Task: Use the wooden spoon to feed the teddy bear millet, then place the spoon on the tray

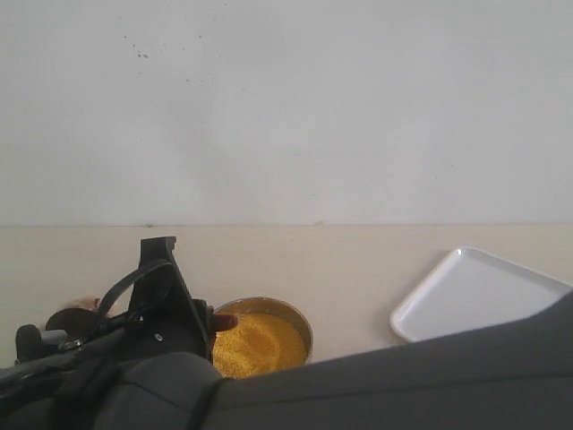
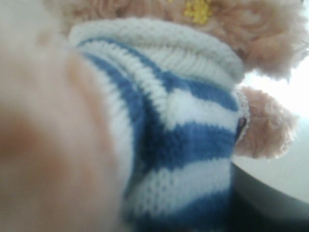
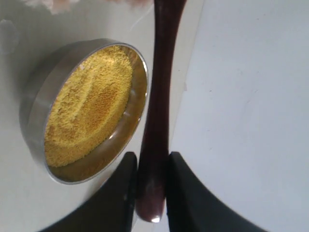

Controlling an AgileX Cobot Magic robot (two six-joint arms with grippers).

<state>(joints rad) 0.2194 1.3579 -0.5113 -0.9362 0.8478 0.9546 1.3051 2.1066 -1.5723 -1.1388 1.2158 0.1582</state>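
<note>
Altogether one bear (image 2: 183, 121), one spoon (image 3: 157, 111), one tray (image 1: 474, 291)

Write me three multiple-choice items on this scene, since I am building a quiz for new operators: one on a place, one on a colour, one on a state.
1. In the exterior view, where does the tray lie?
A. right of the bowl
B. left of the bowl
C. under the bowl

2. What colours are the stripes on the bear's shirt?
A. red and white
B. blue and white
C. green and yellow

3. What is the right gripper doing?
A. standing open and empty
B. clamping the bowl's rim
C. clamping the spoon's handle

Answers: 1 A, the tray sits apart on the bowl's right. 2 B, the left wrist view shows blue and white bands. 3 C, both fingers press the dark handle.
</note>
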